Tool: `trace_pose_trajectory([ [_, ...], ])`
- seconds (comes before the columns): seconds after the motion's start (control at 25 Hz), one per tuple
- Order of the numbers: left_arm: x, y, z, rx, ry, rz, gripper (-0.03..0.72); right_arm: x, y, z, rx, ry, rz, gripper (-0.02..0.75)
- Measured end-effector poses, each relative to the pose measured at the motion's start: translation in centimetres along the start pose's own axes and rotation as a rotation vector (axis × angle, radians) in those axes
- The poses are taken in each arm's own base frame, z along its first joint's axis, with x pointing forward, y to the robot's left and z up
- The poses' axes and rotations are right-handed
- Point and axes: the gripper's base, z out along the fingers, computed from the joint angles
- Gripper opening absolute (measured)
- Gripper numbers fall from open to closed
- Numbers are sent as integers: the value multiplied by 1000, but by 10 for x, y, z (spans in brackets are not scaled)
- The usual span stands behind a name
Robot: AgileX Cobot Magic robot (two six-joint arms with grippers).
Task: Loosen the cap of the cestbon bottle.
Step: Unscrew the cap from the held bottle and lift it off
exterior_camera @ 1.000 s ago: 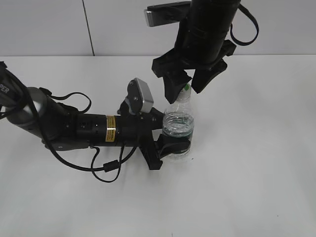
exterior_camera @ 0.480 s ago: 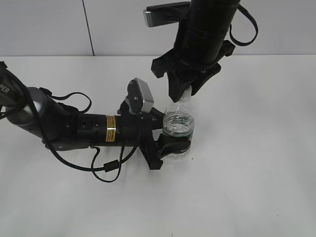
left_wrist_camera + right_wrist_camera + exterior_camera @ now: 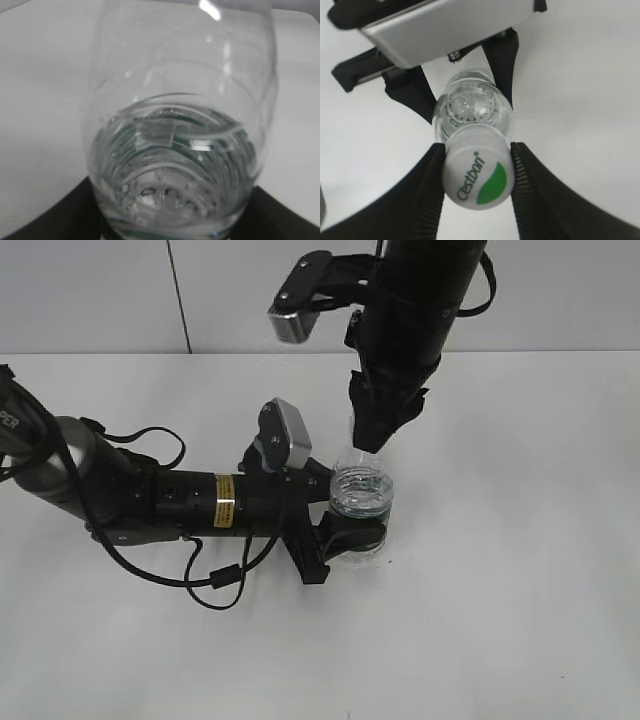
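Observation:
The cestbon bottle (image 3: pixel 360 502) stands upright on the white table, clear, part filled with water. My left gripper (image 3: pixel 345 530) is shut on its lower body from the left. In the left wrist view the bottle (image 3: pixel 180 130) fills the frame, with the dark jaws at its lower sides. My right gripper (image 3: pixel 375 435) comes down from above and is shut on the cap, which it hides in the exterior view. In the right wrist view the white cap (image 3: pixel 479 167), with green patch and lettering, sits clamped between the two black fingers (image 3: pixel 530 175); the bottle's shoulder (image 3: pixel 472 107) shows above it.
The left arm (image 3: pixel 150 500) lies along the table at the left with a loose black cable (image 3: pixel 215 580) beneath it. The right arm (image 3: pixel 415 310) hangs down over the bottle. A grey wall (image 3: pixel 100 295) runs behind the table's far edge.
My right gripper's fingers have closed from open beside the cap onto it. The wrist has then turned about the bottle's axis. The left arm and bottle have stayed put.

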Motion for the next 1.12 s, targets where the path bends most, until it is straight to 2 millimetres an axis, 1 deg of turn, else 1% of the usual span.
trace_pose_trajectory([
  [0.28,0,0,0,0,0,1,413,0,-1,-1,7,6,-590,303],
  [0.32,0,0,0,0,0,2,413,0,-1,-1,7,6,-661,303],
  [0.4,0,0,0,1,0,5,413,0,-1,-1,7,6,-751,303],
  [0.6,0,0,0,0,-1,6,413,-2,-2,-4,13,7,-845,303],
  [0.92,-9,6,-1,-27,-70,-15,413,-13,-11,-26,82,-13,-880,305],
  [1.12,-12,7,-2,-34,-80,-15,413,-14,-12,-27,89,-17,-883,305],
])
